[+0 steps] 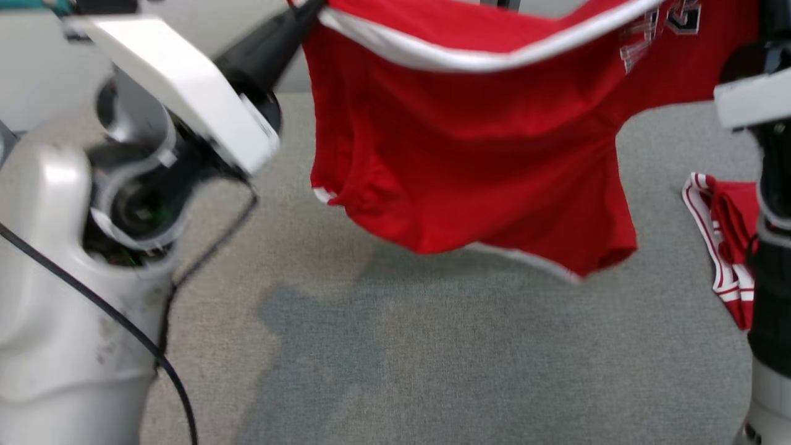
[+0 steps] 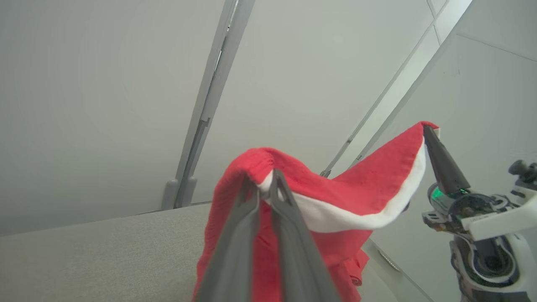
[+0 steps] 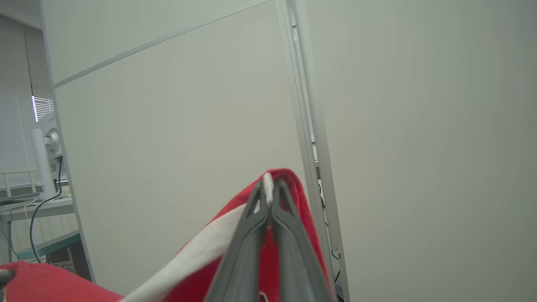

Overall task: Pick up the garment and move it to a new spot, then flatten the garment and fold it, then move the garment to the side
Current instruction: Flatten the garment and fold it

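The garment is red with white trim and white lettering, and it hangs stretched between both grippers above the grey table. My left gripper pinches its upper left corner at the top of the head view. In the left wrist view the left gripper is shut on the white-trimmed edge of the garment. There the right gripper also grips the far corner. In the right wrist view my right gripper is shut on the garment. The lower hem hangs free of the table.
A second red piece with white stripes lies on the table at the right, beside my right arm. My left forearm takes up the left of the head view. Pale wall panels stand behind the table.
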Controlling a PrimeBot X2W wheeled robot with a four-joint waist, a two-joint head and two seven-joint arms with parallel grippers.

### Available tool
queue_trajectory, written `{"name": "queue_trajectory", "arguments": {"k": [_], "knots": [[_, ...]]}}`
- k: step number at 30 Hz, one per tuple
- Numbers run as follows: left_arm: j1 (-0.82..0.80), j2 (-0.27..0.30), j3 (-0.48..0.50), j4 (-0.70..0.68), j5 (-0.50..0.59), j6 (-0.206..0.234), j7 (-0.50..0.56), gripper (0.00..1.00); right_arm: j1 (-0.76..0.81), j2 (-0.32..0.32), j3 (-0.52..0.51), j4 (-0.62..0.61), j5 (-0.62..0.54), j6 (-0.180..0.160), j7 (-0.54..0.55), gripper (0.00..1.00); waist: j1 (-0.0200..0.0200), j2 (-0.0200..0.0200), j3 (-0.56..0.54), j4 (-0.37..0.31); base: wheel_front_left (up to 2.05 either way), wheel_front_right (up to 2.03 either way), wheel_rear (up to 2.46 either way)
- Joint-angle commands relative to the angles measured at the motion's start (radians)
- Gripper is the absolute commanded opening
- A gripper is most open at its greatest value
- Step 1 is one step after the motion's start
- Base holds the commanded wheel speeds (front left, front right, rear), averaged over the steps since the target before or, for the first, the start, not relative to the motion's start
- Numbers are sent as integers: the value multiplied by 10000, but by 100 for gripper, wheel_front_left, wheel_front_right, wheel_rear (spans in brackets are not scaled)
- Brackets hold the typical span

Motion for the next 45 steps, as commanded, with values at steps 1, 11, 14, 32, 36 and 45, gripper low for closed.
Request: {"name": "queue_trajectory", "arguments": {"k": [1, 11, 14, 32, 36, 45], "knots": [[-440, 113, 172, 85, -75, 143, 125, 0, -310, 7, -9, -35, -30, -3, 164, 0, 0, -1, 428, -84, 0, 0, 0], [-4468, 214, 360, 2470, 651, 399, 70, 0, -4381, -200, 278, 2038, -191, -4, 790, 0, 0, -1, 3233, -444, 0, 0, 0], [-6028, 362, 157, 3448, 1433, -1, -819, 0, -5988, -229, 481, 2993, -323, -3, 276, 0, 0, -1, 4170, -574, 0, 0, 0], [-8282, -152, -1441, 10331, 4035, -2186, -7448, 0, -7156, 256, 2964, 8228, 896, -4, -4133, 0, 0, -1, 6373, -892, 0, 0, 0], [-7690, -117, -2022, 11006, 4123, -2323, -7800, 0, -6614, 241, 3345, 8513, 1247, -4, -4137, 0, 0, -1, 6065, -856, 0, 0, 0], [-6506, 168, -3573, 11874, 4111, -2332, -6900, 0, -5624, -26, 4166, 9258, 1610, -4, -4132, 0, 0, -1, 5064, -607, 0, 0, 0]]}}
